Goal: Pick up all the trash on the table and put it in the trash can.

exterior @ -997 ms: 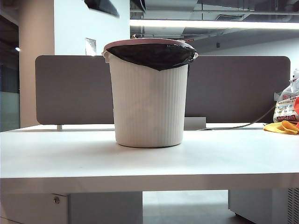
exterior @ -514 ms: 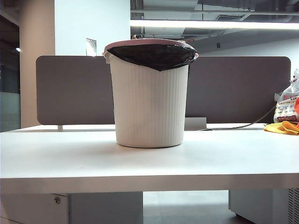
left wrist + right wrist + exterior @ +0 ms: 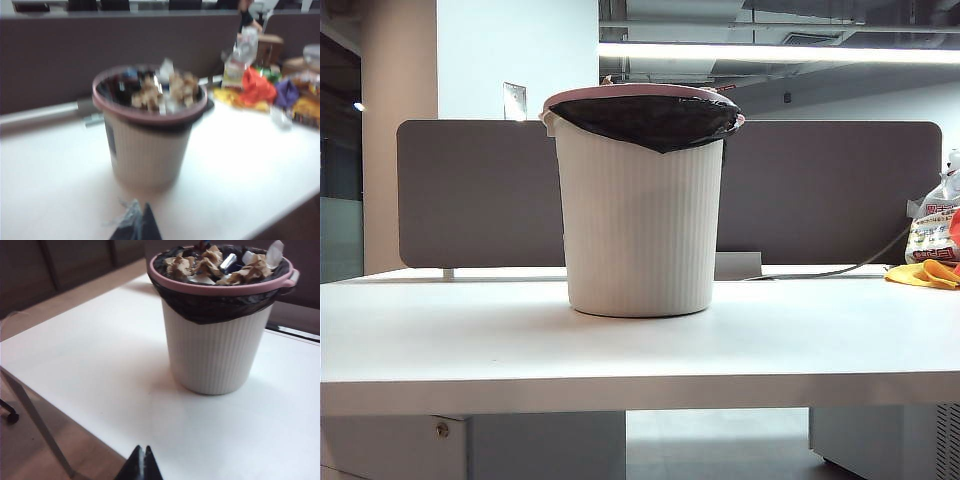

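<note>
Tan-brown paper wads, the trash (image 3: pixel 220 265), lie heaped inside the trash can (image 3: pixel 640 210), level with its pinkish rim and black liner; both wrist views show them there, among some pale scraps. No wad shows anywhere on the white top of the table (image 3: pixel 640 350) in any of the three views.

Going left to right across the exterior view: the table's left end is bare, the trash can stands about midway along the table and back from its front edge, and at the far right end, near the back edge by the grey divider panel (image 3: pixel 470 190), sit a printed plastic bag (image 3: pixel 932 230) and an orange-yellow cloth (image 3: pixel 925 272). Neither arm appears in this view.

The left gripper (image 3: pixel 142 222) hangs off the table's front edge, its fingertips pressed together, a wisp of something pale caught between them that is too blurred to identify. The right gripper (image 3: pixel 141 462) is likewise off the front edge, toward the left corner as its own view shows it, its tips pressed together on nothing.

The heaped trash lies ahead of both sets of jaws and higher than the tabletop, inside the can, well apart from either. The right arm looks nearer. By my reading the task is all but finished, with no pick left to make.
</note>
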Controlling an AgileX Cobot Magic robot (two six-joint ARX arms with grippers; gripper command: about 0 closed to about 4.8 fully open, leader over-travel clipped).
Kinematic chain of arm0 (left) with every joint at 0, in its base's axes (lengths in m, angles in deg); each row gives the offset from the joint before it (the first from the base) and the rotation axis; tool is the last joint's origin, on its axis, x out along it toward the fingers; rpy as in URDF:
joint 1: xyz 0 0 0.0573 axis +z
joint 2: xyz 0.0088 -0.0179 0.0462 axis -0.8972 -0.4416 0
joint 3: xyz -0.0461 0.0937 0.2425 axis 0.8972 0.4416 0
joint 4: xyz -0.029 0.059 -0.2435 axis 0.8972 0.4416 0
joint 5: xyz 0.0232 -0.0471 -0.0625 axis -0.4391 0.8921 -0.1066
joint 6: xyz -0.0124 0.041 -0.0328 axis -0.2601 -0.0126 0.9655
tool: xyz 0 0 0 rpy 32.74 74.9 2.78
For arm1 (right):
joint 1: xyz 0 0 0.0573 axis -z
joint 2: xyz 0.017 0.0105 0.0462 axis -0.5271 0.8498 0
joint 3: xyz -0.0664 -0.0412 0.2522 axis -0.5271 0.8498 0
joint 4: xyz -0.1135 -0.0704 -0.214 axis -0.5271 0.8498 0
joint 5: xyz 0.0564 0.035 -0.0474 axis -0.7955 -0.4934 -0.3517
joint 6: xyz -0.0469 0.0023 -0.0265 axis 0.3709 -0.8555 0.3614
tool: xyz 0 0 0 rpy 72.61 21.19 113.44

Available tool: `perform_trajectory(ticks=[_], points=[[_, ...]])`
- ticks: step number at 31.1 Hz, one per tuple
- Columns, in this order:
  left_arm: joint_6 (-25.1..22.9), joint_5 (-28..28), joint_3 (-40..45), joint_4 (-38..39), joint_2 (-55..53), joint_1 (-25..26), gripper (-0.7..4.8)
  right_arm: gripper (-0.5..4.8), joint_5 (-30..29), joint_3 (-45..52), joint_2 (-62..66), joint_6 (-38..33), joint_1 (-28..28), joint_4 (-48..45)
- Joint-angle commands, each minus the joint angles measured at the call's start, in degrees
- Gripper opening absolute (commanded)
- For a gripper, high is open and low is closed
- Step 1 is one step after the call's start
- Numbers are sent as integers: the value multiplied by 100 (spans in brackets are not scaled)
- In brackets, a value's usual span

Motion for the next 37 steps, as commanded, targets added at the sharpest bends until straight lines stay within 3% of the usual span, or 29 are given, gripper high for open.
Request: perform_trajectory(ticks=[1,5,14,19,23,28,33,37], points=[[46,251,826,-243,577,-7,-6,-7,-57,586,-286,-22,-2,-378],[352,396,1956,-885,1167,-7,-6,-7,-90,1252,-544,-20,-2,-741],[933,761,4795,-3421,1585,-7,-6,-7,-195,2704,-654,-142,-2,-1473],[942,640,5917,-4194,1598,-7,-6,-7,-173,3338,-664,-153,0,-1827],[944,603,6452,-4664,1598,-7,-6,-7,116,3595,-667,-179,0,-2061],[876,348,6487,-4564,1600,-7,-6,-7,310,4046,-669,-457,4,-2551],[911,339,6487,-4572,1600,-7,-4,-7,509,4050,-645,-555,4,-2452],[916,330,6487,-4538,1600,-7,-4,43,538,4050,-647,-560,7,-2426]])
